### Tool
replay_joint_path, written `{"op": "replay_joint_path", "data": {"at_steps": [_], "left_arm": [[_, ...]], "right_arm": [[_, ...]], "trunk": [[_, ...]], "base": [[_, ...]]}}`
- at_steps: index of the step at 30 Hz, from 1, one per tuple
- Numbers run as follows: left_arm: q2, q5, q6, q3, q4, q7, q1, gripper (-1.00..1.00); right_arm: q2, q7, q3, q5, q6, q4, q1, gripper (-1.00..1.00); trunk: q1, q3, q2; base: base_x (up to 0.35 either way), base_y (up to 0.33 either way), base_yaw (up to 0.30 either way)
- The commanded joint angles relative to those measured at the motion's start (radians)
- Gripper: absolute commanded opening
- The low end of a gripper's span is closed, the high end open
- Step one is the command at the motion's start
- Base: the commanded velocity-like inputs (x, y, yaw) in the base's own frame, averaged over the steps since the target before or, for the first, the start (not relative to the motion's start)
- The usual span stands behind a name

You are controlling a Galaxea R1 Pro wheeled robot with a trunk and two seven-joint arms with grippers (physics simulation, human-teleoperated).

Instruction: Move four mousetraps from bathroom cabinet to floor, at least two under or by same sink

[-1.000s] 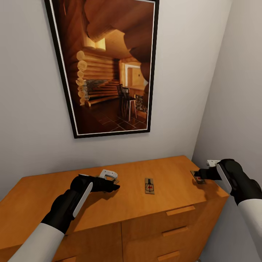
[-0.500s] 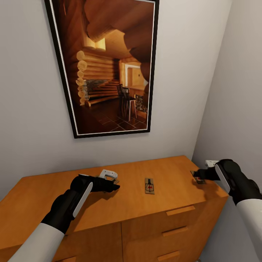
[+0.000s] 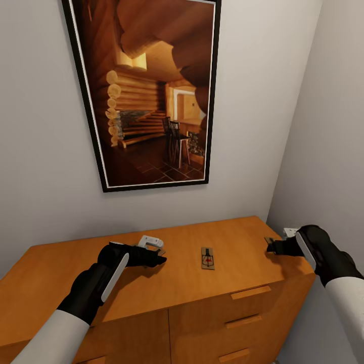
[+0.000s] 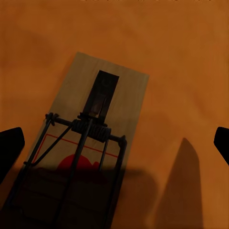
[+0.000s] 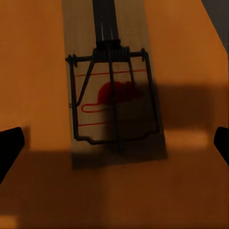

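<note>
Over the orange-brown wooden cabinet (image 3: 202, 283), seen from my head, my left gripper (image 3: 154, 254) hovers at one flat brown mousetrap, my right gripper (image 3: 273, 246) at another by the top's right edge, and a third trap (image 3: 208, 258) lies between them. Through my left wrist, the wooden trap (image 4: 88, 143) sits between wide-apart fingertips (image 4: 9, 148), nothing touching; I should centre, descend squarely, then close. Through my right wrist, the red-printed trap (image 5: 114, 95) lies ahead of equally spread, empty fingers (image 5: 9, 145).
</note>
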Motion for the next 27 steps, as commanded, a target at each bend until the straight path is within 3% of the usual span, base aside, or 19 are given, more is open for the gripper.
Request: {"op": "replay_joint_path", "data": {"at_steps": [1, 27], "left_arm": [[0.001, 0.01, 0.005, -0.002, -0.001, 0.005, -0.001, 1.0], [0.001, 0.01, 0.005, -0.001, 0.001, 0.005, -0.001, 1.0]], "right_arm": [[0.0, -0.005, 0.001, -0.008, 0.004, 0.004, -0.001, 1.0], [-0.003, -0.003, 0.001, -0.003, 0.004, 0.025, -0.001, 1.0]], "trunk": [[0.0, -0.001, -0.001], [0.0, -0.001, -0.001]], "base": [[0.0, 0.0, 0.0], [0.0, 0.0, 0.0]]}}
